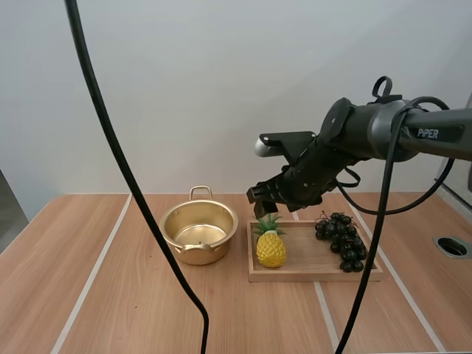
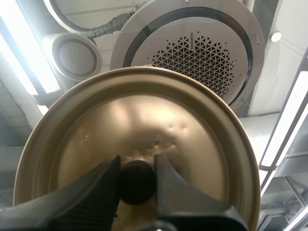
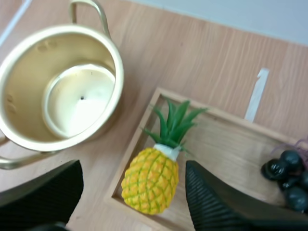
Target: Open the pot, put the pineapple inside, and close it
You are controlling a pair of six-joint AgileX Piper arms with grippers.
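Yellow pineapple (image 1: 271, 248) with green crown lies on its side at the left end of the shallow wooden tray (image 1: 310, 274), just below the right tool (image 1: 263, 200), which is spread wide. The left tool (image 2: 137, 168) pinches the black knob of the round gold lid (image 2: 144, 120).

Your right arm (image 1: 424, 134) is a thick rounded tube, black along most of its length, with small white "PIPER" lettering on its side. Nearer the wrist there is a collar that looks mid-grey, though the light may be paling it, and then a bulkier black joint housing with curved edges. Your right gripper (image 1: 262, 201) is black and blocky. Seen from its own wrist, its fingers (image 3: 211, 202) are matt black wedges, with fine ribbing across their inner faces. Your left gripper (image 2: 137, 163) has the same matt black finish, and its two fingers broaden toward the base and narrow to blunt, rounded tips.
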